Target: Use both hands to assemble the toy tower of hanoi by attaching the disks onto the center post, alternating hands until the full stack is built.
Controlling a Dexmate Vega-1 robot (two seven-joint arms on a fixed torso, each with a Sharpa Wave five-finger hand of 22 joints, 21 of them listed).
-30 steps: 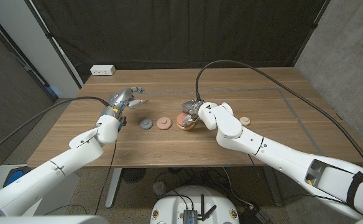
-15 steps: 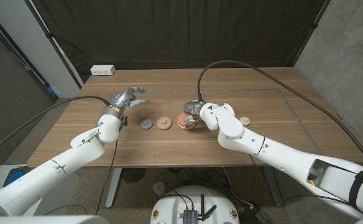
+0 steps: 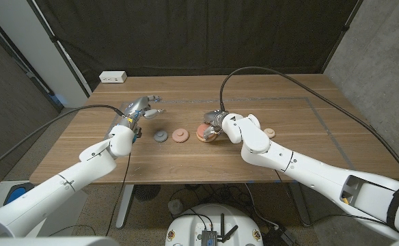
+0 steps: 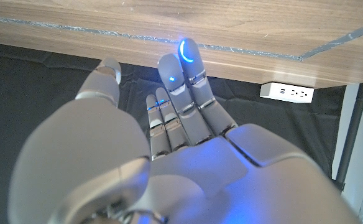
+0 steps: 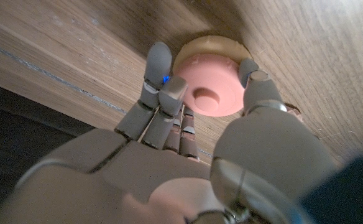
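Lighting, as I read it: even overhead light on the wooden table [image 3: 302,137], soft short shadows, black backdrop dim. Head view sharp at centre, lines bowed toward the edges. My left hand [image 4: 169,155] carries blue glare from fingertip lights. My right hand [image 5: 188,162] is blurred close up, possibly from focus.

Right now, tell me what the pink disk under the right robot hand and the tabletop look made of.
Round pink disk: probably matte plastic or painted wood, since the colour is even with no grain. Brown wooden tabletop: wood or wood veneer with visible streaked grain and a satin finish.
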